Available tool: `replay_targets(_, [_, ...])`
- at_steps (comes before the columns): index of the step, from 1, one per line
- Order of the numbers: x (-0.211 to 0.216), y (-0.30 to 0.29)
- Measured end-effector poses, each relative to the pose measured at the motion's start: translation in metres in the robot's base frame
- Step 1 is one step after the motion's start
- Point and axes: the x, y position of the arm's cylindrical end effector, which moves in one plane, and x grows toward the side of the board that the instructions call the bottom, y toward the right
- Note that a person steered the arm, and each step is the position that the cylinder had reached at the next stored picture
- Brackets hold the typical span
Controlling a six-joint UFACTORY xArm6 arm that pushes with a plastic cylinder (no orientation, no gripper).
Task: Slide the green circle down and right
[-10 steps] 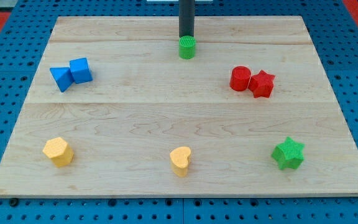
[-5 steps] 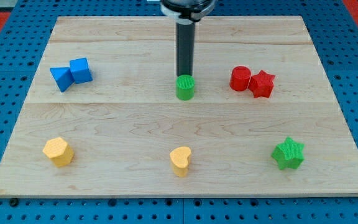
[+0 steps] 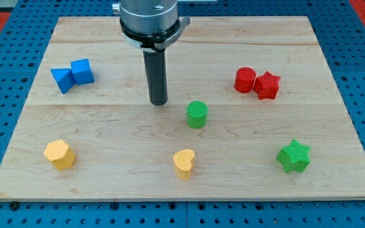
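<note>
The green circle [image 3: 197,114] stands near the middle of the wooden board [image 3: 106,120]. My tip [image 3: 159,102] rests on the board up and to the left of it, a short gap away and not touching. The dark rod rises from the tip to the arm's mount at the view's top.
A red circle [image 3: 244,80] and red star [image 3: 267,85] touch at the right. Two blue blocks [image 3: 73,75] sit at the left. A yellow block [image 3: 59,154] lies at bottom left, a yellow heart [image 3: 184,163] at bottom centre, a green star [image 3: 294,156] at bottom right.
The green circle has slid down the board from the top edge to the middle and a little right. My tip has followed it down and now stands to its upper left.
</note>
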Motion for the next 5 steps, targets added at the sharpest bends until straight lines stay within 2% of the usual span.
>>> replay_targets(2, [0.021,0.069])
replay_targets(5, [0.023,0.117])
